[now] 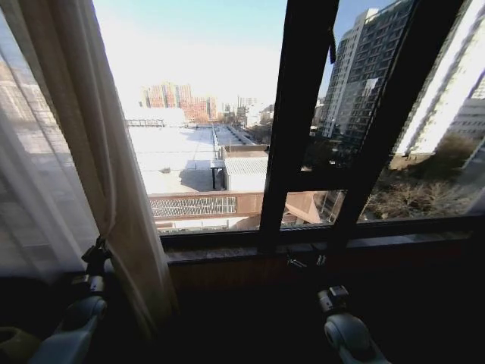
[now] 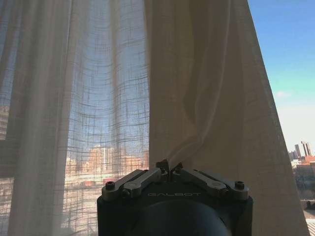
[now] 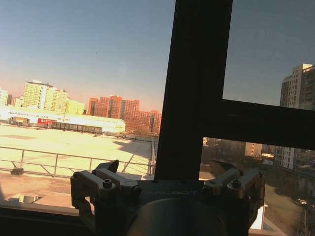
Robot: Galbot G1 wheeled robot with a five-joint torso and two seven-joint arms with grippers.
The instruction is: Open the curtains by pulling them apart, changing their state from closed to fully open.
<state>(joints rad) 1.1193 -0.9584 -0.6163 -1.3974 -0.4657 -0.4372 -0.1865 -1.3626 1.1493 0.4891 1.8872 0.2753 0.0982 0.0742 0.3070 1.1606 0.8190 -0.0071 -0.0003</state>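
1. now the left gripper (image 2: pixel 169 166) has its fingers pressed together on a fold of the curtain (image 2: pixel 197 98), and the cloth puckers into creases just above the tips.
2. in the head view the left gripper (image 1: pixel 96 250) sits low at the left, right against the bunched edge of the curtain (image 1: pixel 98 144).
3. the curtain hangs at the left side of the window: its bunched part is cream and dense, and the part farther left is thin, with buildings showing through it.
4. to the right of the bunched edge the glass is bare, with sky, a wide pale roof and a distant skyline beyond it.
5. the right gripper (image 3: pixel 167 172) is spread wide, with nothing between its fingers; it faces the window frame (image 3: pixel 197 88), whose dark upright rises just past it.
6. in the head view the right gripper (image 1: pixel 333 297) is low and right of centre, below the sill (image 1: pixel 227 250) and well apart from the curtain.
7. the window frame (image 1: pixel 299 114) stands as a thick black upright with a crossbar to its right, and tall buildings show through the panes there.
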